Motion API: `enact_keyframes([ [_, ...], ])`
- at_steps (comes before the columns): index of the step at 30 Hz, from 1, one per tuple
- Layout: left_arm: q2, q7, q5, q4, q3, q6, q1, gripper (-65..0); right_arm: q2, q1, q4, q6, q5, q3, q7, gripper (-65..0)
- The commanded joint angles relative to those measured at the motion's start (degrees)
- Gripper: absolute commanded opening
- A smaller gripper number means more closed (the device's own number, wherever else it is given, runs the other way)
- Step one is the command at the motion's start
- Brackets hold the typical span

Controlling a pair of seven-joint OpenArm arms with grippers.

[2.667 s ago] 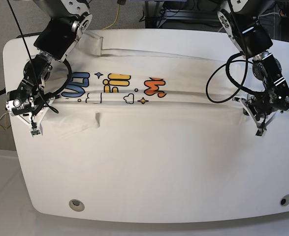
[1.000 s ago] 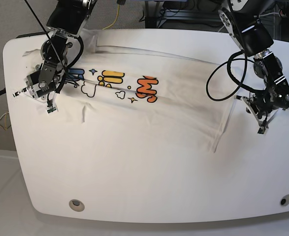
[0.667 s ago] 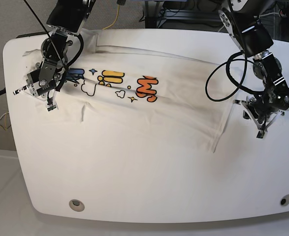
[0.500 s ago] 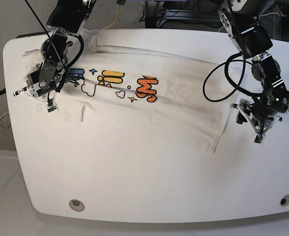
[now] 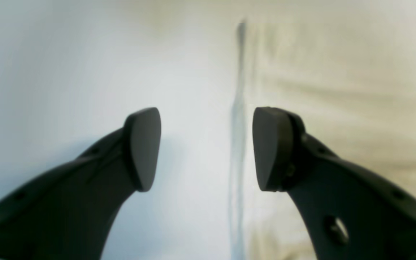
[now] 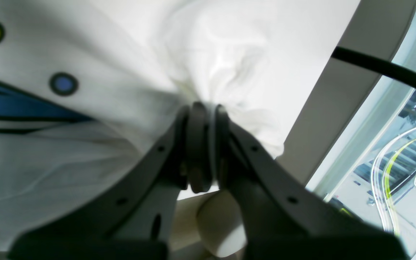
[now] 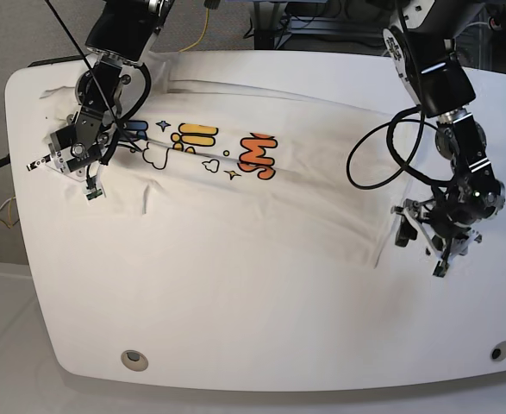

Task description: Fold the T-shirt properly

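Left claw (image 7: 418,250) now open, off T-shirt (image 7: 278,185) hem.

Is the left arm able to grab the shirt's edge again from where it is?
Probably yes. The left gripper has its fingers spread open just beside the T-shirt, whose edge runs between them in the wrist view. Nothing lies in the way on the table.

A: How many shirts lie on the counter (image 7: 235,310)?
B: One T-shirt (image 7: 304,185) — white, printed.
A: And arms?
B: Two — so two pincers: the left pincer (image 7: 418,250) and the right pincer (image 7: 63,177).
A: Counters?
B: One, with two round holes near its front edge.
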Motion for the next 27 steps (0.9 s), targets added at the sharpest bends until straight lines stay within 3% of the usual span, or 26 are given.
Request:
enact_keyframes([
  [1, -0.5, -2.5, -0.6, -2.5, -0.1, -0.1, -2.2, -26.9, -0.2, 1.0, 1.1, -0.1, -0.5, 0.0, -0.2, -63.2],
  [13, -0.6, -11.0, -0.6, -17.3, -0.2, -0.1, -6.5, -26.9, -0.4, 1.1, 1.0, -0.1, -0.5, 0.0, -0.2, -63.2],
  [27, -0.6, -17.9, -0.5, -25.6, -0.1, -0.1, -6.6, -26.9, -0.3, 1.1, 1.0, -0.1, -0.5, 0.0, -0.2, -63.2],
])
